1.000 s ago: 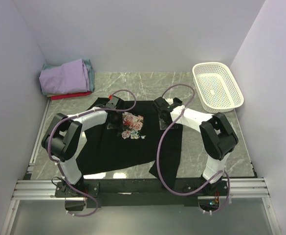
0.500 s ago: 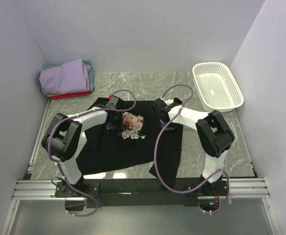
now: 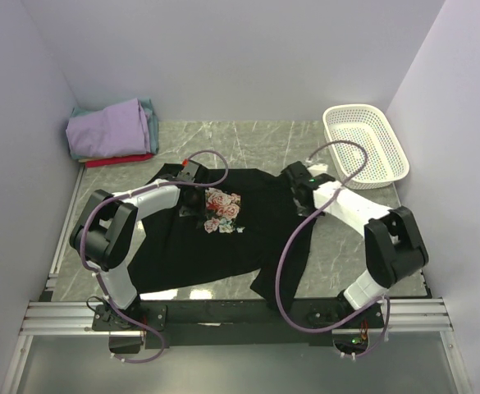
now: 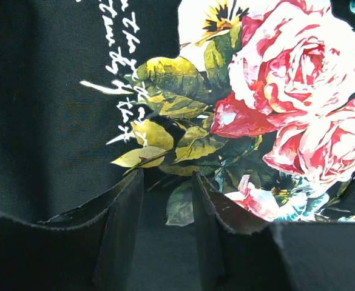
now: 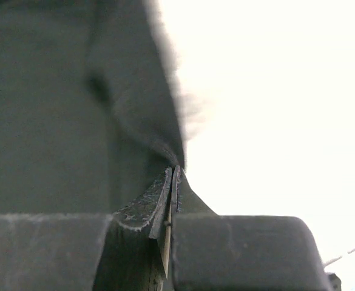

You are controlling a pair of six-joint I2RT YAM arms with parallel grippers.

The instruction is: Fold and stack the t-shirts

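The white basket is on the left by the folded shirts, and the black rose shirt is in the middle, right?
Not quite. The top view shows the white basket on the right, far from the folded shirts on the left. The black rose shirt is in the middle.

A white cursive script is the only writing in view. It is printed on the black t-shirt in slanted lines just beside the rose print, on the side of its yellow-green leaves. In the left wrist view the letters lie turned and are cut by the top edge, so no word can be made out. In the top view the script is unreadable.
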